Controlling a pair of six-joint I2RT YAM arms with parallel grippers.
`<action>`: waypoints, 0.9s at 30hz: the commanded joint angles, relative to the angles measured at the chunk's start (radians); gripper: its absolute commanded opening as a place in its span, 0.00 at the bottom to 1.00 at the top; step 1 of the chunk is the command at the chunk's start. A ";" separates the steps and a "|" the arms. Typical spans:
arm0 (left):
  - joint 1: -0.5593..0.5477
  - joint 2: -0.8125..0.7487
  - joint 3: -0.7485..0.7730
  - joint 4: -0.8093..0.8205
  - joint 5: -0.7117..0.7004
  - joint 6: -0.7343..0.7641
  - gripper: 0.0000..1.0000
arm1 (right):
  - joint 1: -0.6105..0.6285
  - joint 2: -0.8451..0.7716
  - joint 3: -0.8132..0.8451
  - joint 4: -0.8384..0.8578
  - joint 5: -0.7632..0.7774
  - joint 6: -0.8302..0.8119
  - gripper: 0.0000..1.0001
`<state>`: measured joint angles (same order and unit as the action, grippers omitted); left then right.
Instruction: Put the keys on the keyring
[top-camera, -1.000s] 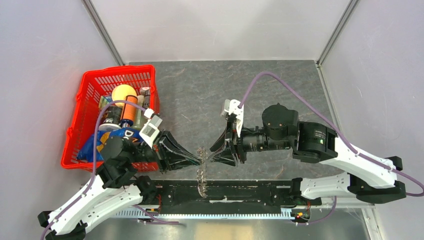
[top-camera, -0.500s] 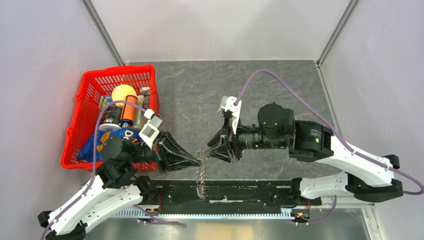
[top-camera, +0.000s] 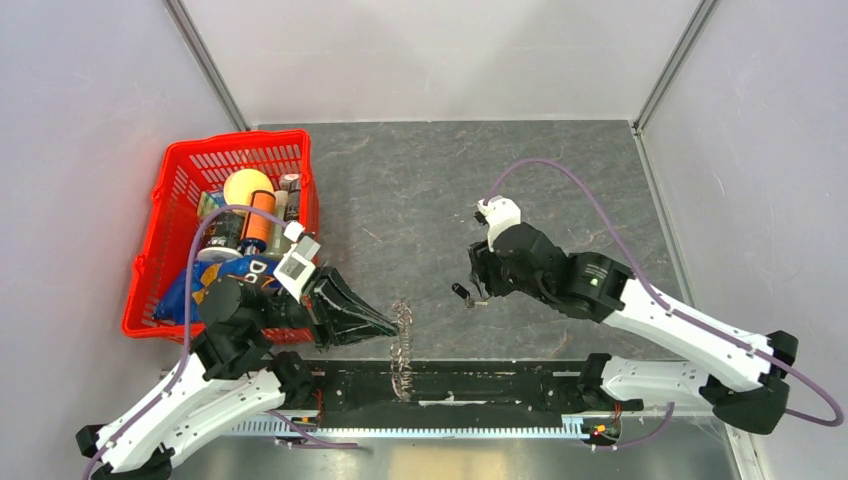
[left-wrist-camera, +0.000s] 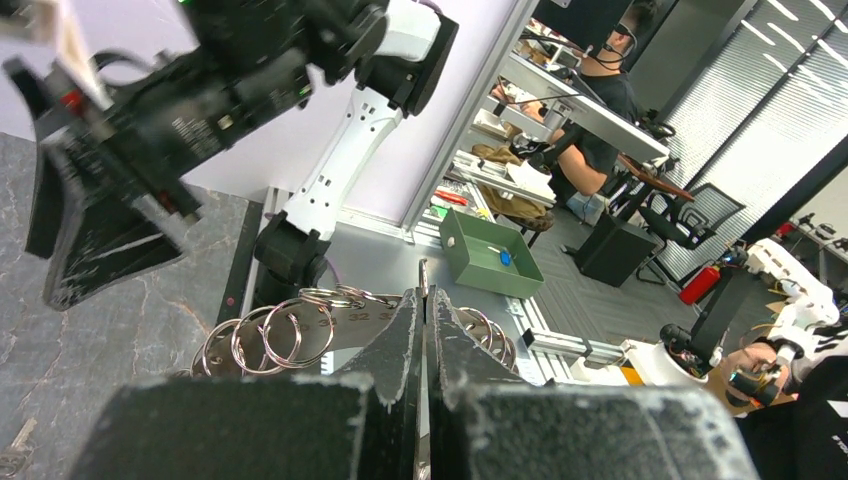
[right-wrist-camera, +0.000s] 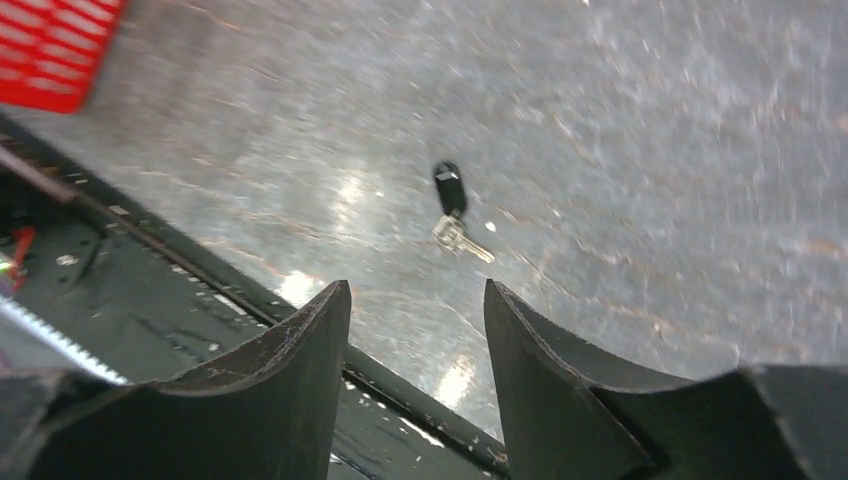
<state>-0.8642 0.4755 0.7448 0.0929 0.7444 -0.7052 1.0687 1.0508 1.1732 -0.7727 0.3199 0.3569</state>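
The left gripper (top-camera: 391, 324) has its jaws pressed together, pinching the keyring (top-camera: 403, 345), a string of many small grey metal rings. The keyring hangs at the near edge of the grey stone-patterned counter (top-camera: 400, 190). In the left wrist view, wire loops of the keyring show on both sides of the jaws. The right gripper (right-wrist-camera: 415, 335) has its jaws spread and holds nothing. The small loose dark key (right-wrist-camera: 450, 192), with a black head, lies flat on the counter just beyond the right gripper, apart from the keyring. A red plastic mesh basket (top-camera: 180, 165) stands at the counter's left side.
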 joint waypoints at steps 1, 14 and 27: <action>0.001 -0.017 0.002 0.038 0.017 0.002 0.02 | -0.082 0.029 -0.096 0.041 -0.009 0.118 0.59; 0.001 -0.031 -0.008 0.005 0.024 0.028 0.02 | -0.151 0.227 -0.336 0.319 -0.042 0.302 0.53; 0.001 -0.028 -0.016 -0.011 0.033 0.053 0.02 | -0.170 0.409 -0.349 0.452 -0.009 0.374 0.44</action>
<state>-0.8642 0.4522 0.7292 0.0551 0.7624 -0.6941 0.9047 1.4300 0.8249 -0.3885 0.2714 0.6891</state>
